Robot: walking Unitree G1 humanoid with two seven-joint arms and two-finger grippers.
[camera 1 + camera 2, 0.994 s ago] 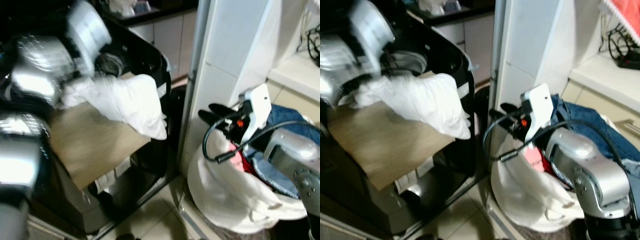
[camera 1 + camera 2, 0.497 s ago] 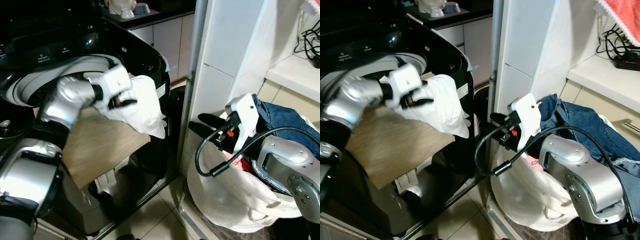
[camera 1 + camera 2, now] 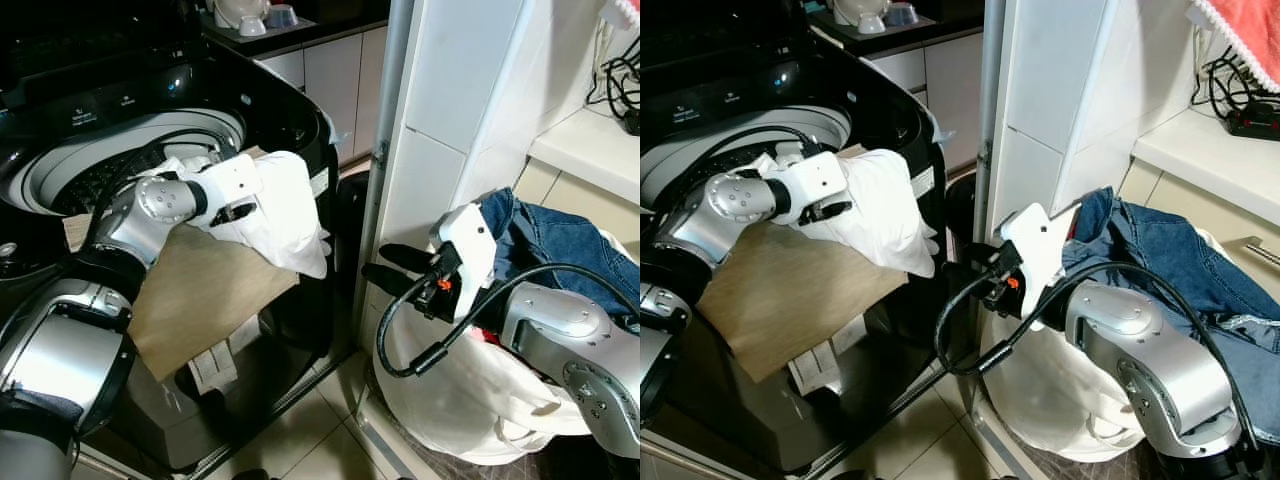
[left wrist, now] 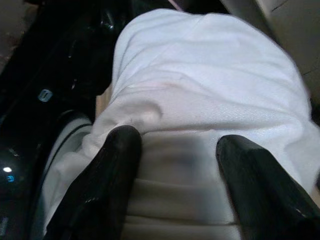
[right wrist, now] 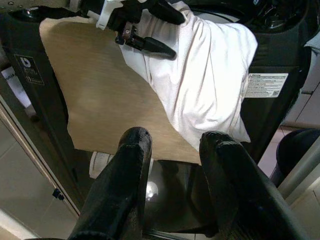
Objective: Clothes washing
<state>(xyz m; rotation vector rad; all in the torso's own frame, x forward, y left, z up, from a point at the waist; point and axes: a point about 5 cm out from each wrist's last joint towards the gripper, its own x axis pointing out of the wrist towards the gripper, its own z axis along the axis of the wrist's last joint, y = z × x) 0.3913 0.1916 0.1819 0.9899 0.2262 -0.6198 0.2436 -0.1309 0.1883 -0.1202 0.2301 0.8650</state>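
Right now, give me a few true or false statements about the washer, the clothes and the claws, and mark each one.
1. The left claw is on the white garment at the washing machine rim. True.
2. The white garment lies fully inside the drum. False: it drapes over the front edge, hanging down outside.
3. The right claw grips the blue jeans. False: its fingers are open and hold nothing.
4. The jeans lie on top of the white laundry bag. True.
5. The washer lid is shut. False: the drum is open.
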